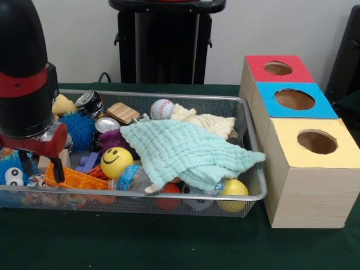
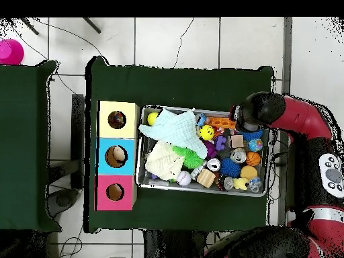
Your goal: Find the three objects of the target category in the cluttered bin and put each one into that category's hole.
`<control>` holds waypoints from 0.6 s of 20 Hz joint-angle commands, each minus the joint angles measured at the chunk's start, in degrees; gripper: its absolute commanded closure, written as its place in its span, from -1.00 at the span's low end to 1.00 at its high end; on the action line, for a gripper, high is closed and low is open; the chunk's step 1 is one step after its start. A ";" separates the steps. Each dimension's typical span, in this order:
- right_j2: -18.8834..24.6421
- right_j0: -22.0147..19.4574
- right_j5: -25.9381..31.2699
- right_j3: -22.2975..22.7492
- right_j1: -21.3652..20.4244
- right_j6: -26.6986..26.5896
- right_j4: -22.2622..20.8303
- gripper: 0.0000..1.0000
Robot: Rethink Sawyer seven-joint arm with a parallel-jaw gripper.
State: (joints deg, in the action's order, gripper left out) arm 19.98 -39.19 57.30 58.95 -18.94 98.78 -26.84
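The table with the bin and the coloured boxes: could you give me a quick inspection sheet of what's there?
Surface: green table, bare in front of the bin.
Job's things: wire bin; red box, blue box, yellow box, each with a hole on top.
Clutter: mint cloth, cream cloth, baseball, smiley ball, yellow ball, cans, spiky blue ball.
Grippers: gripper over the bin's end; open.
Cables: thin cables on the floor.
Surroundings: second green table, pink object.

Gripper [image 1: 40, 164] positioned over left end of wire bin [image 1: 247, 194], fingers apart above orange block [image 1: 76, 179].
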 commanded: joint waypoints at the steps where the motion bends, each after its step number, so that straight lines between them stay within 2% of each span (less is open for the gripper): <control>1: 2.36 -0.36 -2.21 4.05 2.95 -12.47 -2.84 -1.00; 12: 2.31 -0.49 -3.96 3.02 4.15 -12.32 -3.62 -1.00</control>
State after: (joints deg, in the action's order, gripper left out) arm 19.99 -39.26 57.12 58.93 -17.18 98.78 -27.05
